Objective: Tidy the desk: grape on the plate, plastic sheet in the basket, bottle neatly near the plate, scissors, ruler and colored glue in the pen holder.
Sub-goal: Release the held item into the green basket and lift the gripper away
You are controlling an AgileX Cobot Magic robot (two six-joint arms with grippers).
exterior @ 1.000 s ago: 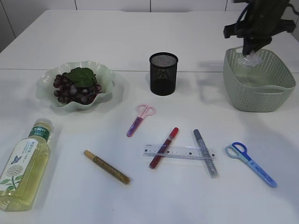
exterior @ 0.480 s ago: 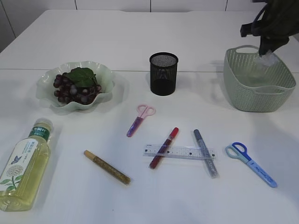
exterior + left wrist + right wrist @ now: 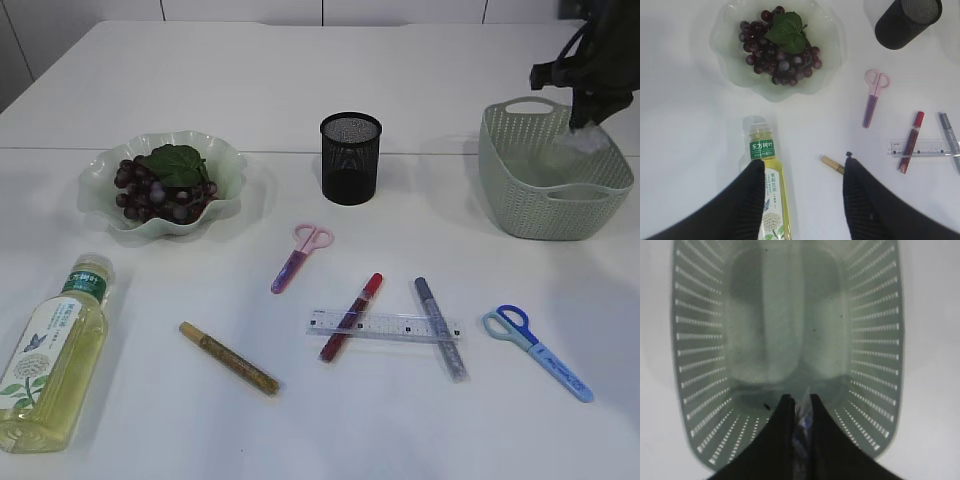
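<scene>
From the outside camera, the bottle [image 3: 48,355] is lying on its side at the left of the table, and its green and white label has writing too small to read. The grapes [image 3: 160,186] are sitting on the plate [image 3: 230,165]. The right gripper [image 3: 588,128] is hanging over the basket [image 3: 548,205], pinching the clear plastic sheet [image 3: 590,140]. The pen holder [image 3: 350,158] is standing in the middle, and the ruler [image 3: 385,325], glue sticks and two scissors are lying in front of it. From the left wrist camera, the bottle's [image 3: 770,190] green band is showing white Chinese letters. The left gripper [image 3: 802,172] is hanging half open with nothing in it, one finger over the bottle. From the right wrist camera, the right gripper [image 3: 801,407] is squeezing the crinkly sheet [image 3: 801,422] tight above the inside of the basket [image 3: 700,365].
</scene>
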